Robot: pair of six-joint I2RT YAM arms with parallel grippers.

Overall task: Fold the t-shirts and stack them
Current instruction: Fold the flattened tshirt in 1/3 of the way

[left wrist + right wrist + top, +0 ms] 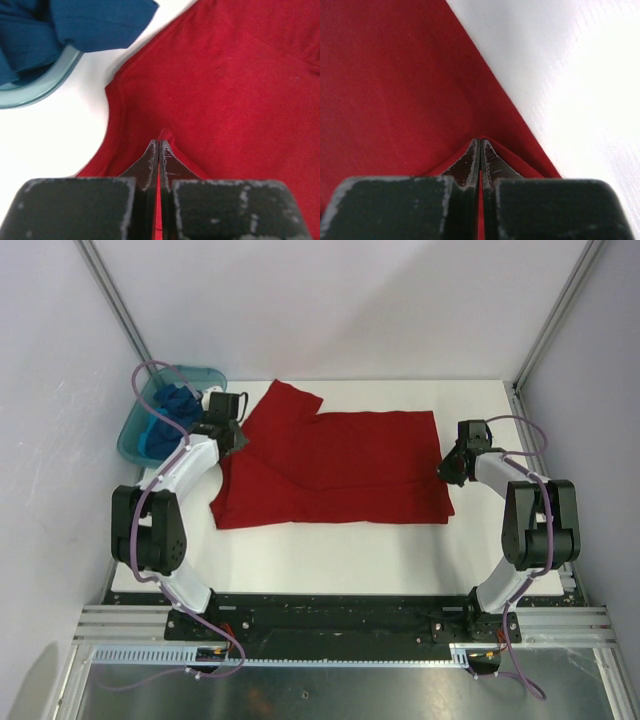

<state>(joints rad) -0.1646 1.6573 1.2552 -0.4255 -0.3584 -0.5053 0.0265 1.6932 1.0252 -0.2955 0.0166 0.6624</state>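
The large red t-shirt (335, 465) lies spread on the white table, a sleeve pointing to the back left. My left gripper (232, 437) is shut on the red shirt's left edge; in the left wrist view the cloth (225, 90) is pinched between the closed jaws of the gripper (159, 145). My right gripper (449, 466) is shut on the shirt's right edge; the right wrist view shows red cloth (395, 75) pinched in the gripper (480, 142). Blue t-shirts (172, 406) lie bunched in the tub, also in the left wrist view (65, 25).
A translucent teal plastic tub (135, 440) stands at the back left corner, its rim in the left wrist view (45, 85). Bare white table (330, 555) lies in front of the red shirt. Grey walls and metal frame posts enclose the table.
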